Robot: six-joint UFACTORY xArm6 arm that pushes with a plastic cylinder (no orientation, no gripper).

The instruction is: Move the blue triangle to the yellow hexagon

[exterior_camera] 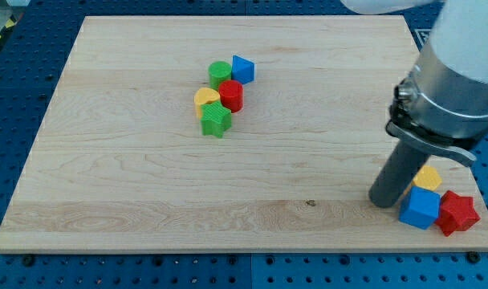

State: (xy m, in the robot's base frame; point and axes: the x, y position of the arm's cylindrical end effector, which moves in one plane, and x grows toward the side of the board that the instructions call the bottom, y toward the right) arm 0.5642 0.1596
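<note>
The blue triangle (242, 69) lies in the upper middle of the wooden board (132, 160), at the right end of a tight cluster of blocks. The yellow hexagon (428, 177) lies near the board's lower right corner, partly hidden behind the rod, and touches a blue cube (420, 208) just below it. My tip (382, 201) rests on the board just left of the yellow hexagon and the blue cube, far to the lower right of the blue triangle.
A green cylinder (220, 74) touches the blue triangle's left side. Below them sit a red cylinder (231, 95), a yellow heart-like block (205, 99) and a green star (216, 120). A red star (457, 213) lies right of the blue cube at the board's edge.
</note>
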